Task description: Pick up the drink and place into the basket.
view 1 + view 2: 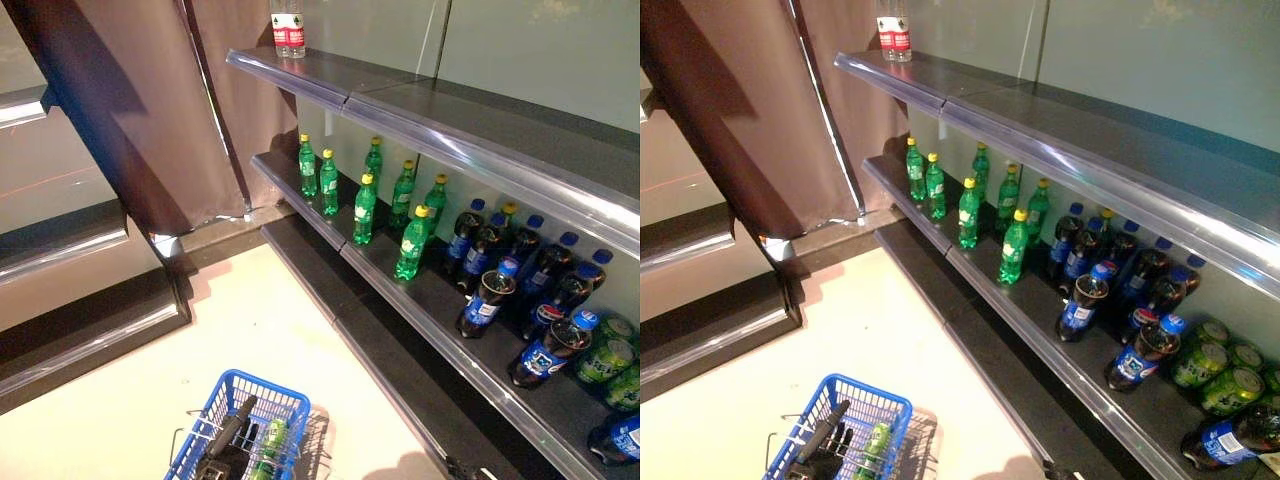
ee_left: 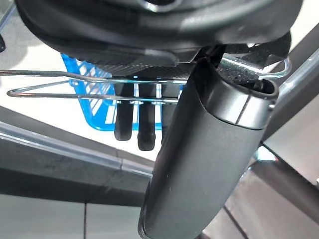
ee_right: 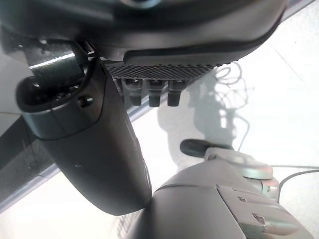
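Observation:
The blue basket (image 1: 240,400) hangs low at the bottom left. My left hand (image 1: 228,445) is shut on its thin wire handles (image 2: 60,84); its fingers (image 2: 144,124) curl round the wires in the left wrist view. A green drink (image 1: 270,445) lies inside the basket, also seen in the right eye view (image 1: 875,445). My right hand (image 3: 169,59) is open and empty over the pale floor, away from the shelves. Green bottles with yellow caps (image 1: 364,208) and dark bottles with blue caps (image 1: 487,295) stand on the middle shelf (image 1: 400,290).
Green cans (image 1: 605,355) lie at the shelf's right end. Clear bottles with red labels (image 1: 288,30) stand on the top shelf (image 1: 330,80). A brown curtain (image 1: 130,100) hangs at the left. A low dark ledge (image 1: 90,330) runs along the left wall.

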Robot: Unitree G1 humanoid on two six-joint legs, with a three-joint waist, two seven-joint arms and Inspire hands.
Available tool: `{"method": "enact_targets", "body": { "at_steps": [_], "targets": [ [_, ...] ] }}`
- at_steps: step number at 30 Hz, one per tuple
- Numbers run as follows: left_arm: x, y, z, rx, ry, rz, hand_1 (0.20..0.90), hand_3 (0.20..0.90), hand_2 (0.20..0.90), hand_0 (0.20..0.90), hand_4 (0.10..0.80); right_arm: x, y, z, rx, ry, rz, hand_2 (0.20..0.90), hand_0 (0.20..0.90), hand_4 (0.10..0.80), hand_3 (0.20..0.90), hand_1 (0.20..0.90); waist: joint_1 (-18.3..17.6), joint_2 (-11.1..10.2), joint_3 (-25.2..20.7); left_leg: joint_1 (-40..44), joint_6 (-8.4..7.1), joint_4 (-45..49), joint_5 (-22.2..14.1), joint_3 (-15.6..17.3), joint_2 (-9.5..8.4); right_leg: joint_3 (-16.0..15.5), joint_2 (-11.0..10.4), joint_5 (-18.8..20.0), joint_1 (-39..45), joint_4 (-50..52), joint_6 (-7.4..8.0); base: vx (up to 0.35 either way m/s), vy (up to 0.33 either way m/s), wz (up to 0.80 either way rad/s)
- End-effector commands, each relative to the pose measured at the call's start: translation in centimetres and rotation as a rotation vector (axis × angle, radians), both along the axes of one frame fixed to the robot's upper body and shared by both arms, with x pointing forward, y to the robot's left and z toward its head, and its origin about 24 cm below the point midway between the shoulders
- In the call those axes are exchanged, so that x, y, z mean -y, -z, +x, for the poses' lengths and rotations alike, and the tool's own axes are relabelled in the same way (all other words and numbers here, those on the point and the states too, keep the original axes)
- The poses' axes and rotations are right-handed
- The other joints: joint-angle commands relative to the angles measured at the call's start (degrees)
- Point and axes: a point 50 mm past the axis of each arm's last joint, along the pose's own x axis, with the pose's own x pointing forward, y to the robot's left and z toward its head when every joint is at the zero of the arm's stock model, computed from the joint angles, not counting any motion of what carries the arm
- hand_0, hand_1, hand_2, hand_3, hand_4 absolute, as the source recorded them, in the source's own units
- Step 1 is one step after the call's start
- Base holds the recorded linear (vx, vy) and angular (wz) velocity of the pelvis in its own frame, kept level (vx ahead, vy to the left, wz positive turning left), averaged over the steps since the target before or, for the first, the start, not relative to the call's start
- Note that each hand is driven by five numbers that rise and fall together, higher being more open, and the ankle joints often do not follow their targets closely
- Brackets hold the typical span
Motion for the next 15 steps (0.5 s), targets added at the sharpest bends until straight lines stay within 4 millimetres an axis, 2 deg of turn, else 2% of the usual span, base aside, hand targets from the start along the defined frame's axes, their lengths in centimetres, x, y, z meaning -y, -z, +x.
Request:
{"method": "enact_targets", "body": {
  "at_steps": [1, 5, 15],
  "targets": [
    [-2.39, -4.82, 8.01, 0.387, 0.019, 0.108, 0.3, 0.2, 0.3, 0.3, 0.1, 1.28, -0.65, 1.72, 0.053, -0.017, -0.038, 0.9, 0.9, 0.8, 0.9, 0.9, 1.1, 1.2, -1.9, -1.5, 1.72, 1.7, -4.4, 4.0, -5.62, 0.1, 2.0, -5.3, 2.0, 1.1, 0.95, 0.0, 0.0, 0.0],
    [-2.68, -5.04, 8.23, 0.393, 0.015, 0.14, 0.3, 0.2, 0.3, 0.3, 0.1, 1.31, -0.73, 1.9, 0.058, -0.028, -0.044, 0.9, 0.9, 0.8, 0.9, 0.9, 1.0, 1.2, -1.9, -1.5, 1.73, 1.6, -4.3, 4.0, -5.62, 0.2, 2.0, -5.3, 2.0, 1.2, 0.99, 0.0, 0.0, 0.0],
    [-3.22, -5.42, 8.28, 0.427, -0.12, 0.121, 0.3, 0.2, 0.3, 0.3, 0.1, 1.05, -0.76, 2.05, 0.084, -0.026, -0.036, 0.9, 0.9, 0.8, 0.9, 0.9, 1.1, 1.2, -1.8, -1.4, 1.67, 1.4, -4.1, 3.5, -5.6, 0.2, 2.0, -5.4, 2.1, 1.2, 1.07, 0.0, 0.0, 0.0]
  ]
}}
